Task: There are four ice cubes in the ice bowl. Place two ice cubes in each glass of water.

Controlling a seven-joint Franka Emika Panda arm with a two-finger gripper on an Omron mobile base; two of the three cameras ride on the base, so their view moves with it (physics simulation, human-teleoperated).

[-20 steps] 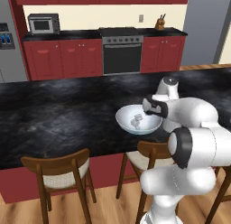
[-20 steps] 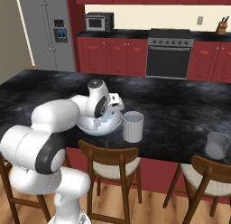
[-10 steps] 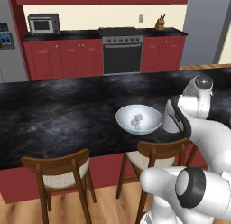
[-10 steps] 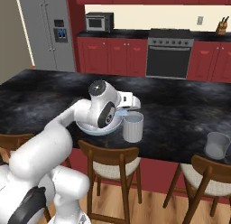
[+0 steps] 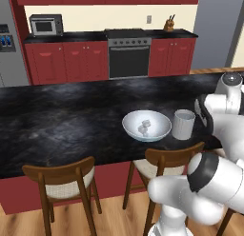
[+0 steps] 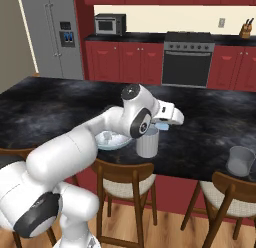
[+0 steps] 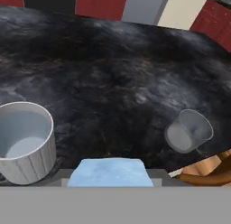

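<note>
Black marble counter [image 5: 57, 121] holds ice bowl [image 5: 146, 126] beside glass [image 5: 183, 124]; fingers [image 7: 110, 172] pinch a blue ice cube [image 7: 112, 171].

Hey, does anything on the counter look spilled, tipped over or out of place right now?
Nothing stands out. The bowl and both glasses stand upright on the black counter, with no spill. A light blue ice cube sits at the pincer.

Glossy black marble island counter [image 5: 62, 121]. Brown wooden chairs with cream seats [image 5: 62, 182] before it. Red cabinets [image 6: 125, 62] along cream back wall; black oven [image 5: 127, 56], grey microwave [image 5: 45, 24], steel fridge [image 6: 52, 34]. Wood plank floor [image 5: 114, 221].
</note>
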